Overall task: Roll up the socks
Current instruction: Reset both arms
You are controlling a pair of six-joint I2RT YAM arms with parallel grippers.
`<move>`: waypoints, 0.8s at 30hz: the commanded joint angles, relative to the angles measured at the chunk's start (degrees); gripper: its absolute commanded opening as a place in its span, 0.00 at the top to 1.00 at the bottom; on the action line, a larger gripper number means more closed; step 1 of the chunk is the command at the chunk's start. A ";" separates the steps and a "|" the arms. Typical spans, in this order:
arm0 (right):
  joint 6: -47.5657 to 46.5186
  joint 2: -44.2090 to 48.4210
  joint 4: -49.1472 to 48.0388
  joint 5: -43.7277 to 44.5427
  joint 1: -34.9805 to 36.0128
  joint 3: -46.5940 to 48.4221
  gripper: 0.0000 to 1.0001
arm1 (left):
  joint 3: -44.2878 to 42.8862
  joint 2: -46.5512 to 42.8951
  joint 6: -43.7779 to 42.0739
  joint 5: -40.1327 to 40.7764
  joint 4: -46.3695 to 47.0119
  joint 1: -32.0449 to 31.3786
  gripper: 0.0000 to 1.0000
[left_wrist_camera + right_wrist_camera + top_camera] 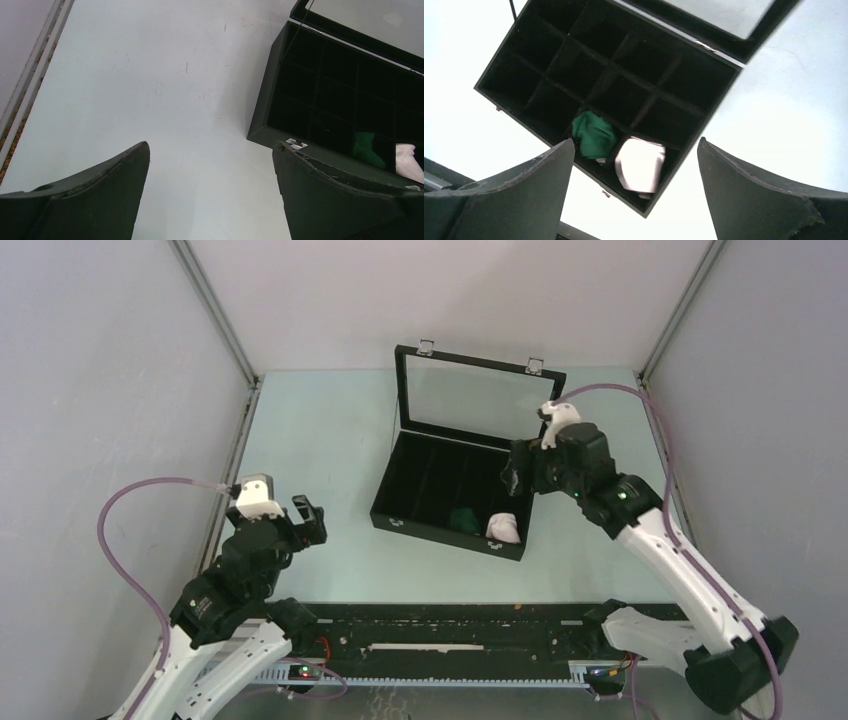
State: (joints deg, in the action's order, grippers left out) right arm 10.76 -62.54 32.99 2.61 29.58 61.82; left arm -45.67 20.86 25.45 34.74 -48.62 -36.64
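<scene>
Sitting in a black box [430,528] on the table [320,430] are 2 socks, each bunched up into a small lump. The green sock [594,135] is in a cell in the front row of the box. The white sock [640,165] is in the corner cell just beside it, at the right end of that row. The box lid [470,400] stands open at the back. The right gripper [636,142] hangs above the right side of the box and looks down at both socks. Its 2 fingers are wide apart and touch no sock. The left gripper [211,150] is over the table, to the left of the box. Its 2 fingers are wide apart too.
</scene>
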 commanded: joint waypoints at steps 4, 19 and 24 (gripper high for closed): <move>-0.35 15.12 -0.45 2.22 -4.62 -6.22 0.00 | -1.83 2.09 -0.54 2.76 2.26 0.30 0.02; 7.77 38.45 5.82 5.81 -6.55 -15.21 0.00 | -1.60 -2.40 4.01 -4.28 6.11 0.27 0.00; 9.94 43.30 9.04 5.84 -6.51 -16.98 0.00 | -1.63 -3.30 7.05 -6.63 4.38 0.28 0.00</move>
State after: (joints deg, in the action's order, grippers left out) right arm 17.34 -21.63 39.46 7.31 23.31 45.93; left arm -45.78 18.26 28.99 30.63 -44.71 -36.64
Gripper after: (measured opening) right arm 0.993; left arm 0.996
